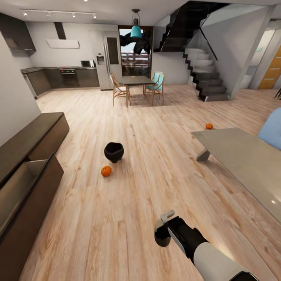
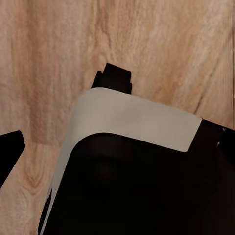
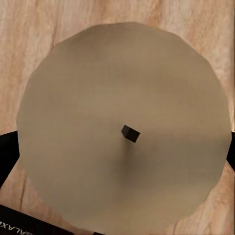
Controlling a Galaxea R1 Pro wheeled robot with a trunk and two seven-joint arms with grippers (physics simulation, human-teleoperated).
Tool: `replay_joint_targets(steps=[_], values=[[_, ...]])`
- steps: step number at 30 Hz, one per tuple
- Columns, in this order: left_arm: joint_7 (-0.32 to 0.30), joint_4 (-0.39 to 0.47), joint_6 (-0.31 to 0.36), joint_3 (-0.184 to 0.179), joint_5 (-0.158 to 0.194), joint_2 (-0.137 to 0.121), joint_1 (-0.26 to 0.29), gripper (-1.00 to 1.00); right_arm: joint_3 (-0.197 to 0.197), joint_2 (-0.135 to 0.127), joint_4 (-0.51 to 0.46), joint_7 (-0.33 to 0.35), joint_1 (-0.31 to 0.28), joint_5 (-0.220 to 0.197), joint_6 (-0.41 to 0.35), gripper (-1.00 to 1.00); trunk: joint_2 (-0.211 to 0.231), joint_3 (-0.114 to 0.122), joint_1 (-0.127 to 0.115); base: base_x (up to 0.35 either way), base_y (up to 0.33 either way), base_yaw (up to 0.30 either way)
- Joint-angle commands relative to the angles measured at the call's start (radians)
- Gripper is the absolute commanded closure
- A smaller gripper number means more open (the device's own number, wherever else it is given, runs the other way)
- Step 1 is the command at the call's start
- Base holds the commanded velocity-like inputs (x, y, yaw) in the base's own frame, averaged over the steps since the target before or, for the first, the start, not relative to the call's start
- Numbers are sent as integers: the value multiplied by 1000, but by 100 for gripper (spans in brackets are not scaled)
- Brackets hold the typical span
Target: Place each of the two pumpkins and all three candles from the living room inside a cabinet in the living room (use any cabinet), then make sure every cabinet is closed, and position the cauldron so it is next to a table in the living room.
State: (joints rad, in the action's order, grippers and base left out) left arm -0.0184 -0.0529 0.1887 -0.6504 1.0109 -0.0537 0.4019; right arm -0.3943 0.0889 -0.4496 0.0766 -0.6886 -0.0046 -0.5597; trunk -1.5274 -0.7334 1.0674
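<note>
A pale cream candle (image 3: 98,98) with a dark wick nub fills the right wrist view, and my right gripper (image 3: 117,152) is shut on it, dark fingers (image 3: 7,152) showing at its sides. In the head view my right gripper (image 1: 165,223) hangs low over the wood floor. One orange pumpkin (image 1: 106,171) lies on the floor just in front of the black cauldron (image 1: 113,151). Another pumpkin (image 1: 209,126) lies beyond the far corner of the grey table (image 1: 242,156). The dark-brown cabinet (image 1: 35,136) runs along the left wall with one drawer (image 1: 19,187) pulled open. The left wrist view looks down on the robot's white-and-black body over the floor.
A blue armchair (image 1: 273,128) stands behind the grey table at the right. Far back are a dining table with chairs (image 1: 136,88), the kitchen and a staircase (image 1: 207,74). Open wood floor lies between the cabinet and the table.
</note>
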Motion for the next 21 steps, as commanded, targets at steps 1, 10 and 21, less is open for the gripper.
replay_joint_targets(steps=[1,10,21], values=[[0,0,0,0,0,0,0,-100,0,0,0,0,0,0,0,100,0,0,0,334,0,0],[0,0,0,0,0,0,0,-100,0,0,0,0,0,0,1,100,0,0,0,334,0,0],[0,0,0,0,0,0,0,-100,0,0,0,0,0,0,1,100,0,1,0,334,0,-104]])
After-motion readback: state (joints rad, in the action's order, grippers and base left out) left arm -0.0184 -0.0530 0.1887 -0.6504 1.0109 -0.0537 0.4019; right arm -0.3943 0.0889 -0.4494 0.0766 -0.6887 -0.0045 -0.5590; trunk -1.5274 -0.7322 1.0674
